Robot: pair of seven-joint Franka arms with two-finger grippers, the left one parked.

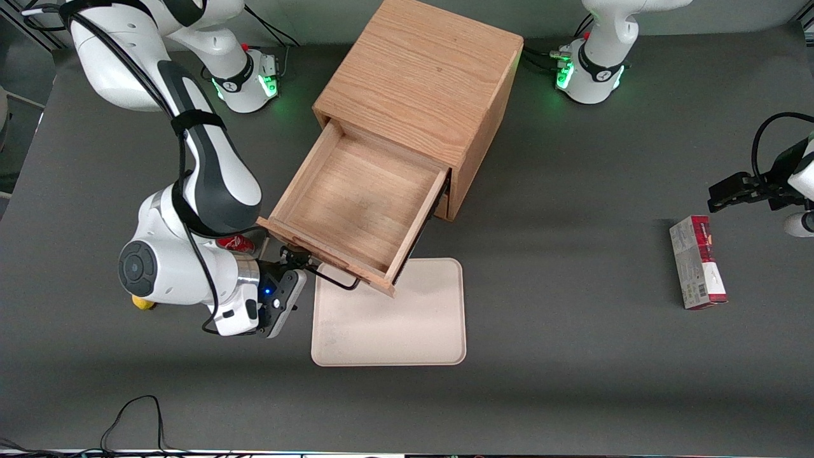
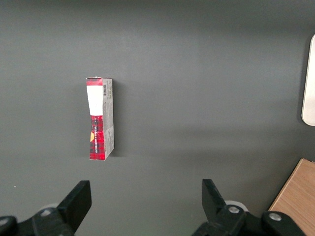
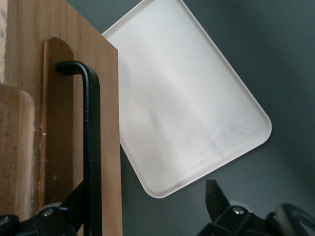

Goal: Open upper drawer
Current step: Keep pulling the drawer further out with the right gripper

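**Front view: upper drawer pulled well out, gripper at its handle**

Front view: upper drawer [image 1: 356, 210] extended far out of wooden cabinet [image 1: 423, 83], bare wood tray inside, nothing in it. Drawer front overhangs the farther edge of beige tray [image 1: 407, 324] lying flat on dark table [image 1: 572, 356]. Black bar handle [image 1: 337, 280] on drawer front, facing the camera side.

Gripper [image 1: 294, 259] sits right at the handle end toward the working arm's end of the table, just beside the drawer front's corner. Wrist body lower and nearer the camera than the drawer front.

Right wrist view: handle [image 3: 91, 147] runs between the two fingers [image 3: 216, 196]. Fingers spread wide; one fingertip dark against the drawer front beside the bar, the other well apart from it, over the table near the beige tray [image 3: 187, 108] corner. No clamp on the bar visible. Drawer front [image 3: 106, 123] shows the recessed slot under the handle.

Also in front view: red can [image 1: 235, 242] partly hidden under the working arm, next to the drawer's corner; small yellow item [image 1: 143, 303] peeking out beneath the wrist, identity unclear. Red-and-white carton [image 1: 697, 262] lying flat toward the parked arm's end of the table, well apart from cabinet and tray.

Left wrist view: same carton [image 2: 100, 119] on table, cabinet corner [image 2: 295, 201] and tray edge [image 2: 309, 83] at frame border.
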